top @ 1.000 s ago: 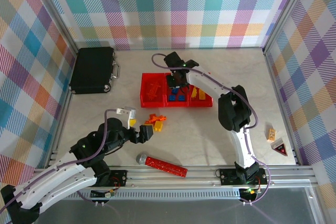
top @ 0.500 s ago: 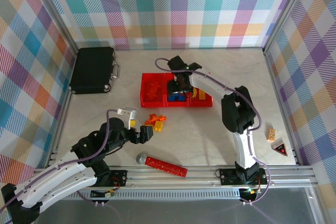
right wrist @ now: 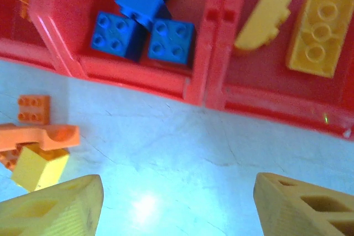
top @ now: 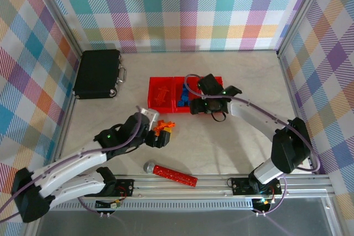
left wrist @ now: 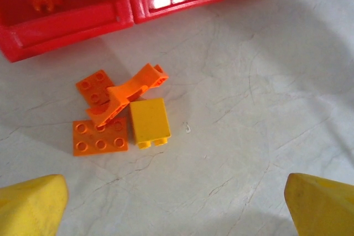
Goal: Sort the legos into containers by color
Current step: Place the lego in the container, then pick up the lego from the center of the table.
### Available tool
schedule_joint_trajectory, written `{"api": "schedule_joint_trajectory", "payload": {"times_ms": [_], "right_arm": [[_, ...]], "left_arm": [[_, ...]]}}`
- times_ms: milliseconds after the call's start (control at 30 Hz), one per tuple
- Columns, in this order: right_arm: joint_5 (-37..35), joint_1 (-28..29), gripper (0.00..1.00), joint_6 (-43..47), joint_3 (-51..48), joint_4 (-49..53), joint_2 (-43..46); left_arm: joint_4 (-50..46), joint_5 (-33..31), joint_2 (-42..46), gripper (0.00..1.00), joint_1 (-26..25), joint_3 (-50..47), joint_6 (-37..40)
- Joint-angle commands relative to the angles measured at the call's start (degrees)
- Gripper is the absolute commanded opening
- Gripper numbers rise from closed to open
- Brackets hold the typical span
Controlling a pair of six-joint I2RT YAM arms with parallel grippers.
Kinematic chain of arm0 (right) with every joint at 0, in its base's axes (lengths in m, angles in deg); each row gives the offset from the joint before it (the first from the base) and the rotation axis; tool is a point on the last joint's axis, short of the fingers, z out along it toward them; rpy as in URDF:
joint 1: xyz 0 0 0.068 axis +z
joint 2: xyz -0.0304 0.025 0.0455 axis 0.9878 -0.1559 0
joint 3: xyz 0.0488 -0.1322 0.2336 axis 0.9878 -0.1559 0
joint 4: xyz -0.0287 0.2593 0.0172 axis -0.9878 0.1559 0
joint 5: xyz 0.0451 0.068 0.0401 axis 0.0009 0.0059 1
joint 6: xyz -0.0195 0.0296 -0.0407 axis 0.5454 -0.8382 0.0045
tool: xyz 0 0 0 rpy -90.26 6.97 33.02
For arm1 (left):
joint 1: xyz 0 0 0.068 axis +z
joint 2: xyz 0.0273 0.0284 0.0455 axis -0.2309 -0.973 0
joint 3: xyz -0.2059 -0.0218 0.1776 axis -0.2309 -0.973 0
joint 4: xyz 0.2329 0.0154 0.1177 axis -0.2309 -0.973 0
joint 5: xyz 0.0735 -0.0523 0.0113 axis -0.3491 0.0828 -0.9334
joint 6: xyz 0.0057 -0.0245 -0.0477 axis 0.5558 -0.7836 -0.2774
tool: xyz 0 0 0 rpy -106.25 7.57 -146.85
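Note:
Three joined red containers (top: pixel 150 103) stand mid-table. The left one holds orange legos (top: pixel 161 93), the middle one blue bricks (right wrist: pixel 149 26), the right one yellow bricks (right wrist: pixel 318 29). In front of them lies a loose pile: a yellow brick (left wrist: pixel 149 122), an orange plate (left wrist: pixel 99 136), a small orange brick (left wrist: pixel 95 87) and an orange arched piece (left wrist: pixel 130 93). My left gripper (left wrist: pixel 176 208) hovers open just on the near side of this pile (top: pixel 164 126), holding nothing. My right gripper (right wrist: pixel 177 208) is open and empty over the table by the containers' front wall (right wrist: pixel 182 89).
A black case (top: pixel 98 73) lies at the back left. A long red studded bar with a grey round end (top: pixel 174 174) rests near the front rail. Plaid walls enclose the table on three sides. The right arm (top: pixel 260 120) spans the table's right half.
My right gripper has drawn back out of the middle bin toward the near side and now hangs in front of the containers. My left gripper has come down a little beside the loose pile.

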Motion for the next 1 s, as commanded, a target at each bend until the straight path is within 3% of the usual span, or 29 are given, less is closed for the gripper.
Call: {"api": "schedule_joint_trajectory", "payload": {"times_ms": [0,133,400,567,733,900,967], "right_arm": [[-2.1,0.2,0.72,-1.1,-3.7,-2.6,5.0],[-4.6,0.2,0.73,0.3,-7.1,-2.7,10.3],[-6.2,-0.3,0.77,1.5,-14.1,-4.8,17.7],[-6.0,-0.6,0.77,2.1,-16.8,-5.5,19.2],[-5.7,-1.0,0.78,3.1,-18.5,-6.1,20.6],[-5.3,-1.3,0.78,4.1,-19.2,-6.0,21.6],[-5.2,-1.4,0.78,4.2,-19.7,-6.0,21.7]], "left_arm": [[-5.8,4.2,-6.0,1.0,-0.4,7.1,10.3],[-13.1,7.1,-12.2,0.94,-0.4,13.2,26.2],[-20.6,3.9,-14.8,0.97,1.1,16.8,48.0],[-23.6,7.0,-19.2,0.9,6.8,18.9,50.5],[-20.1,6.9,-22.1,0.85,10.5,19.2,50.6],[-19.6,6.4,-28.1,0.67,11.8,21.9,49.8],[-18.8,6.6,-30.1,0.64,11.8,22.9,48.7]]}}
